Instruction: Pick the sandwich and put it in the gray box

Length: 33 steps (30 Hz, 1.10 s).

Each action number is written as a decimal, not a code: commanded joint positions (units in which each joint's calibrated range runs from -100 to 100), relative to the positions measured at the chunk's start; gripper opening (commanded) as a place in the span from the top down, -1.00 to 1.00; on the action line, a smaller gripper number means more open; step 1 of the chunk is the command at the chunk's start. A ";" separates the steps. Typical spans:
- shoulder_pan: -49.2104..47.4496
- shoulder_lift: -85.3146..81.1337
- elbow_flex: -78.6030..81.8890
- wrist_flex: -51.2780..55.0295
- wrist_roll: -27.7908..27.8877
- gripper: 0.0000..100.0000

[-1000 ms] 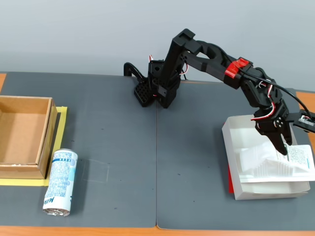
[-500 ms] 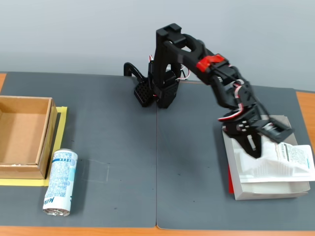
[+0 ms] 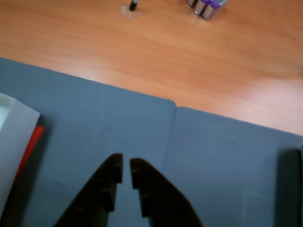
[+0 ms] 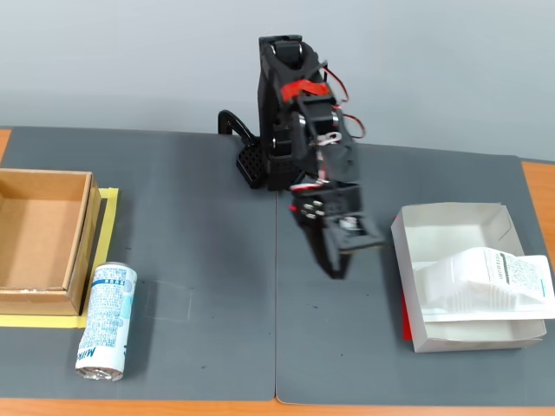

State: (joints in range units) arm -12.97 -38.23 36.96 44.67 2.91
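we see the sandwich lying in the gray box at 3 o'clock of the fixed view. we judge it light, crinkly, slippery film; best pinched across the stiffer labelled end. claw nearly closed, empty, over the dark mat. worktop is orange wood; pale grey wall behind.

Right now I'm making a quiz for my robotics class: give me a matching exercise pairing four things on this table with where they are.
Things:
1. sandwich
2. drink can
3. brown cardboard box
4. gripper

Places:
A. lying on the mat in front of the brown box
B. above the mat between its middle seam and the gray box, empty
C. inside the gray box
D. far left in the fixed view, on yellow tape

Pairs: 1-C, 2-A, 3-D, 4-B
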 commanded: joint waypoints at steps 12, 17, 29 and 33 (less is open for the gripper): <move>6.96 -33.70 30.75 2.90 -0.07 0.96; 6.96 -40.23 35.73 9.85 -0.12 0.96; 8.53 -49.47 46.94 12.37 -0.12 0.96; 10.55 -52.10 50.92 12.54 0.14 0.96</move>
State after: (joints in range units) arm -3.98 -88.28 86.71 56.98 2.61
